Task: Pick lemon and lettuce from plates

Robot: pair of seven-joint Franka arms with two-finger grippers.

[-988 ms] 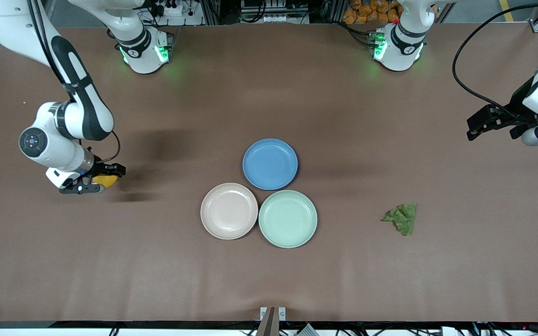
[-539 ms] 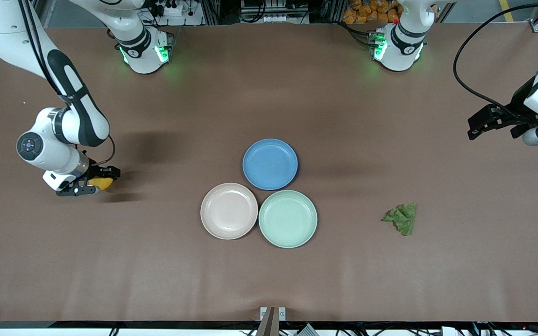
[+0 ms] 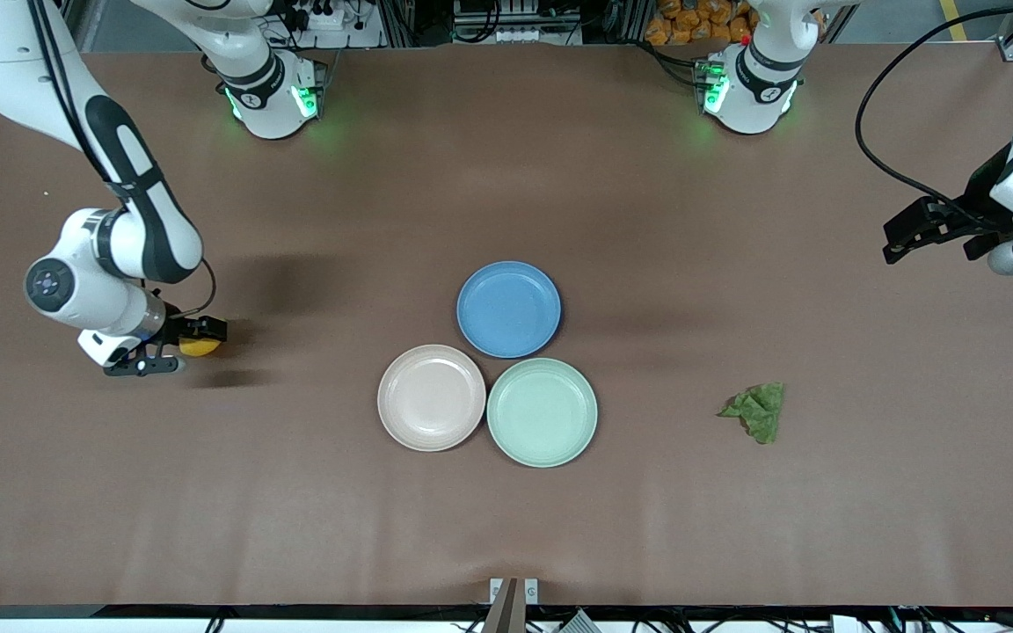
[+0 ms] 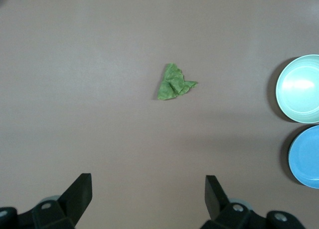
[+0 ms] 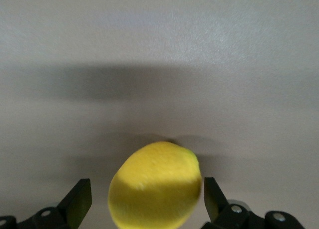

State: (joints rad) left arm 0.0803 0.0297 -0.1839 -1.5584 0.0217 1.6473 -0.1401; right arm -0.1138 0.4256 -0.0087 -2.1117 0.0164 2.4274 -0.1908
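The right claw (image 3: 174, 346), fingers spread apart, has the lemon (image 3: 200, 346) between them at the counter's (image 3: 506, 527) nine o'clock edge, while the left claw (image 3: 898, 242), open and empty, waits at three o'clock, the lettuce (image 3: 757, 410) lies at four o'clock, and all three plates (image 3: 432, 397) sit bare, so little remains.

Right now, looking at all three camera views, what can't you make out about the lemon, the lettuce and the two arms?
- Lemon: right wrist view's edge cuts off its underside; whether it rests on the table is unclear.
- Lemon in the front view: mostly hidden by the right gripper.
- Left gripper: front view's edge cuts off its arm.
- Lettuce: underside hidden in both views.
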